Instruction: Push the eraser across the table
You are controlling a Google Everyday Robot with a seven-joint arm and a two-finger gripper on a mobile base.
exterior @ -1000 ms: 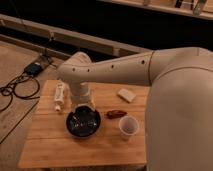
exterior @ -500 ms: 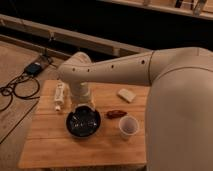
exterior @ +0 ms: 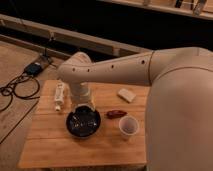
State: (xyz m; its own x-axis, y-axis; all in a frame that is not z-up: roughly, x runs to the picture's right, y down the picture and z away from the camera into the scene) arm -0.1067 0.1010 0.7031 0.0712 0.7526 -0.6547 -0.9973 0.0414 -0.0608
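The eraser [exterior: 126, 95], a small pale cream block, lies flat near the far right part of the light-wood table [exterior: 55, 145]. My white arm reaches in from the right and bends down over the table's middle. My gripper [exterior: 83, 121] is the white end hanging over the table's centre-left, well to the left of the eraser and nearer to me. It is apart from the eraser.
A long white tube with a label [exterior: 59, 95] lies at the far left. A dark reddish-brown oblong object [exterior: 116, 114] lies right of the gripper. A white cup [exterior: 128, 127] stands in front of it. Cables and a device [exterior: 34, 68] lie on the floor at left.
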